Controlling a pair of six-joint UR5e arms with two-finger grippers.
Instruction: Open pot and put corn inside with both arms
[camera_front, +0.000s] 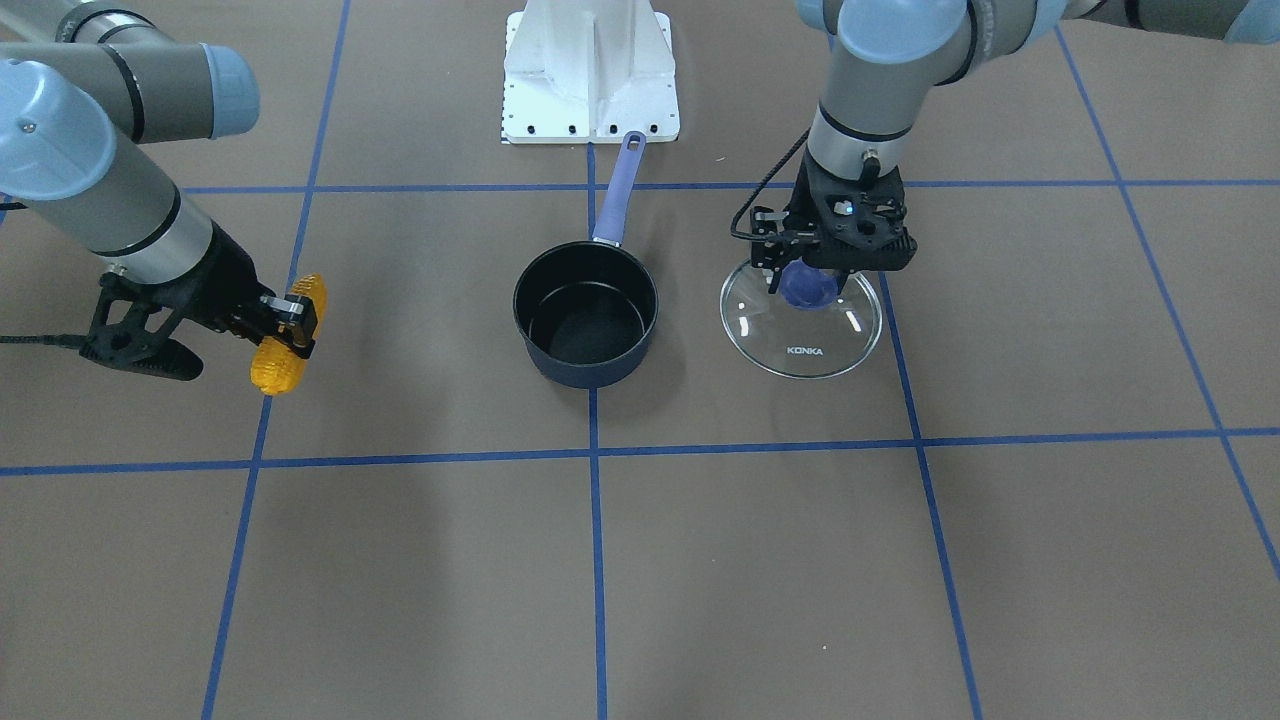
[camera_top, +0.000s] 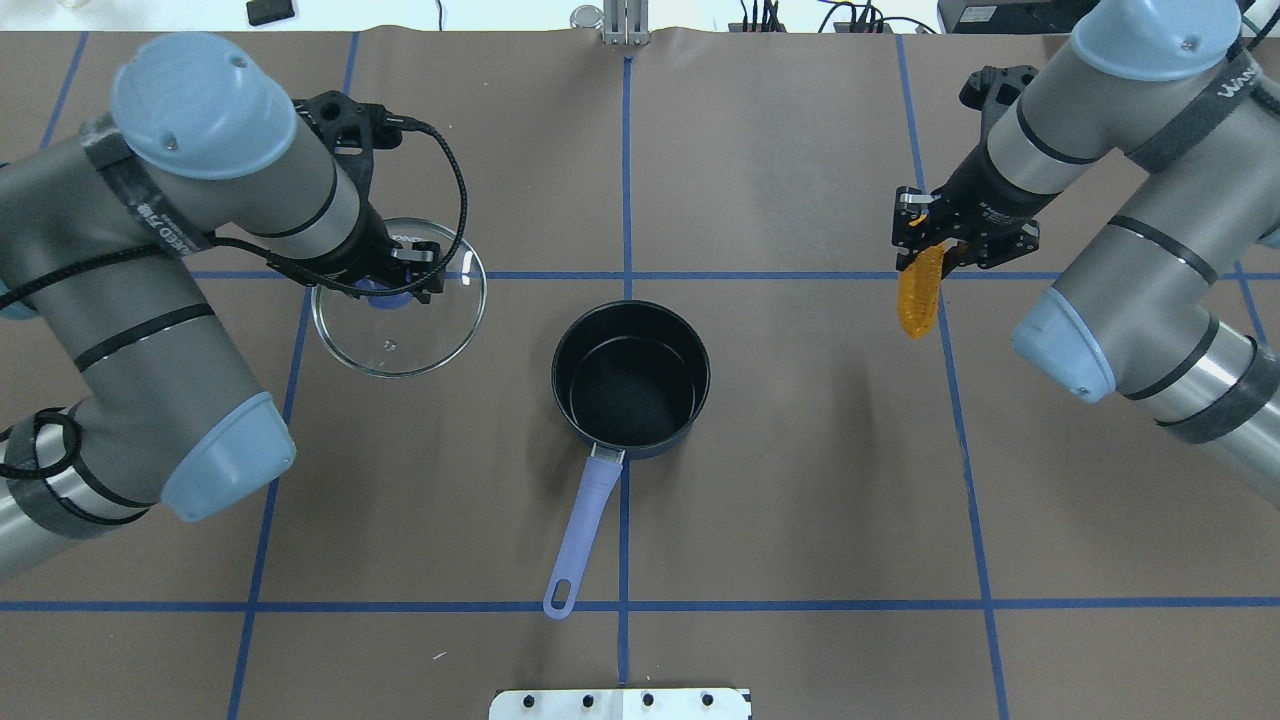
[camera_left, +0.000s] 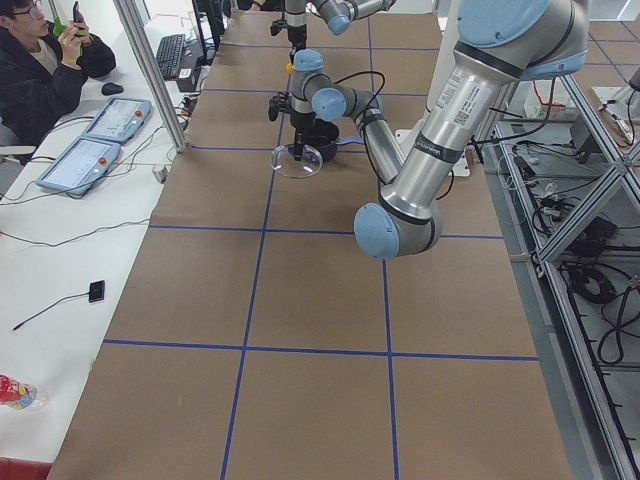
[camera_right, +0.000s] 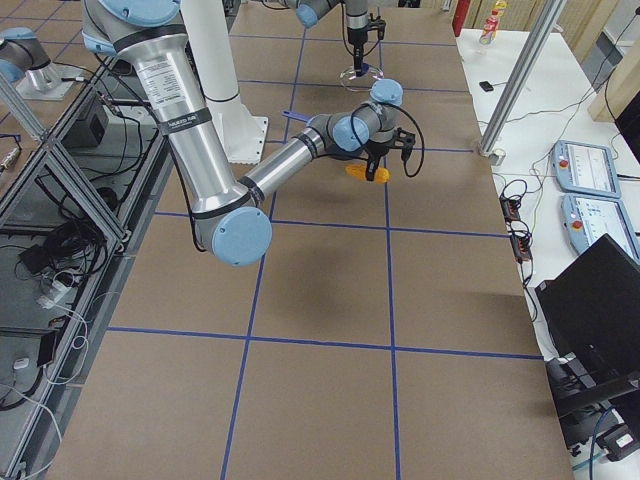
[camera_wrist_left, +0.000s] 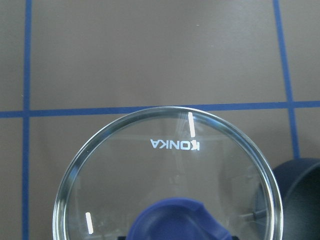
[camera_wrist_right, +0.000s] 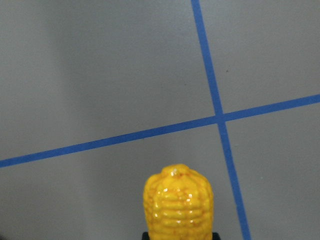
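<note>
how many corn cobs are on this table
1. The corn cob is in the right gripper, to one side of the open pot and apart from it. The pot's inside is bare; none looks hidden.

The pot stands mid-table, its handle pointing toward the robot. The glass lid is to its left, held by the left gripper. The corn hangs to its right in the right gripper.

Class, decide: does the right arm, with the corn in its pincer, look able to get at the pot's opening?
Probably yes. The pot stands uncovered, bare table lies between it and the corn, and the left pincer holds the lid off to the other side.
</note>
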